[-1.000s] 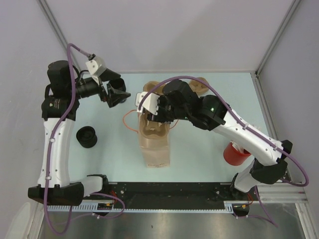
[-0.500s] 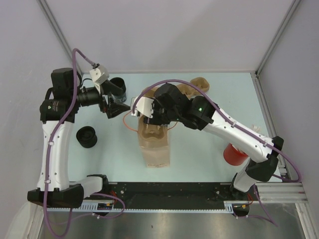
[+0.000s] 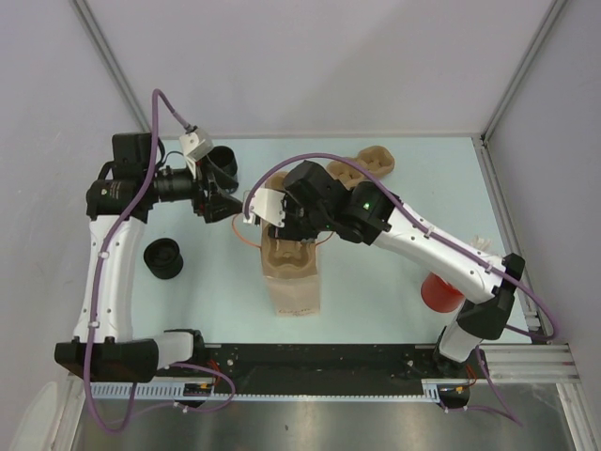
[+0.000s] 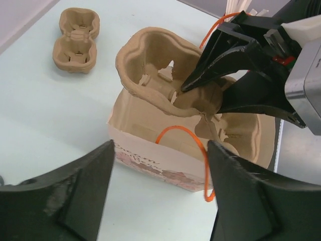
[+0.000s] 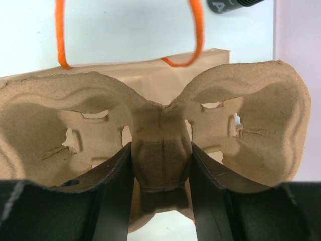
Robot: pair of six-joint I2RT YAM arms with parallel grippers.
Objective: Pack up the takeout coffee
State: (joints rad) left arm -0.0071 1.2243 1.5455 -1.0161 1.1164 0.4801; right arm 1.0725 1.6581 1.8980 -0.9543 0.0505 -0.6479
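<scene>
A brown paper bag (image 3: 293,282) with orange handles (image 4: 195,145) stands in the middle of the table, mouth up. My right gripper (image 5: 161,165) is shut on the centre ridge of a cardboard cup carrier (image 5: 251,115), which sits tilted at the bag's mouth (image 4: 150,150), partly inside. My left gripper (image 4: 160,201) is open just left of the bag's mouth. One orange handle loop hangs close to its right finger (image 4: 251,201), and nothing is held between the fingers. In the top view the left gripper (image 3: 225,202) is beside the right gripper (image 3: 286,230).
A second cardboard carrier (image 3: 362,162) lies at the back of the table. One black cup (image 3: 162,258) stands at the left and another (image 3: 223,162) behind the left gripper. A red cup (image 3: 441,291) stands at the right, partly under the right arm.
My left gripper has swung toward the bag's mouth and its jaws have narrowed a little. The right gripper has moved down with the carrier.
</scene>
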